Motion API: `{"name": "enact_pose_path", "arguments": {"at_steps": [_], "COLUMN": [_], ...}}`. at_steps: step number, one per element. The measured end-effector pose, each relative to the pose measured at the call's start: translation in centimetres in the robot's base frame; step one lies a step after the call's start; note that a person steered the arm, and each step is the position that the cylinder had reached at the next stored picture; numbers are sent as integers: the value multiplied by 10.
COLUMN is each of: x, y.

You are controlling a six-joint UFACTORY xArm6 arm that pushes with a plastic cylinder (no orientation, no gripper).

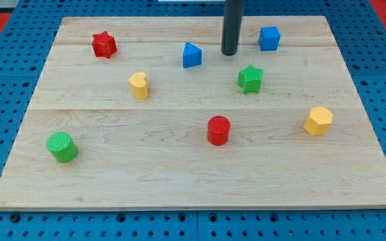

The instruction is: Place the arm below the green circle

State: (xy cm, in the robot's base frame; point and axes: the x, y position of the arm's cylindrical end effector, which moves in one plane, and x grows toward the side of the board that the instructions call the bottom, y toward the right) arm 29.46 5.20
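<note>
item: green circle [62, 146], a low round block with a ribbed top, bright green. location: near the view's bottom-left corner of the wooden board [179, 181], resting flat and standing alone. relation to my tip [230, 53]: the block lies well apart from it, far toward the view's left and bottom; my tip sits near the view's top centre, on the board.

tool: a straight dark rod, upright, ending in my tip; it carries no jaws, so nothing opens, closes or clamps, and it touches no block.

neighbours of my tip: blue triangle [191, 55] just to the view's left; blue cube [269, 38] to the view's right and slightly higher; green star [250, 78] below and to the right.

other stock on the board: red star [104, 45] at upper left; yellow heart [139, 85] left of centre; red cylinder [218, 130] below centre; yellow hexagon [318, 121] at right.

containers: the board alone bears all eight blocks, each apart from the others. surround: blue perforated table [5, 221] around it.
</note>
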Motion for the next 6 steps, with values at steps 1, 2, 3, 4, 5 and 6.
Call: {"name": "enact_pose_path", "arguments": {"at_steps": [1, 2, 3, 4, 5, 6], "x": [42, 87, 149, 247, 276, 266], "y": [-35, -99, -148, -154, -219, -310]}}
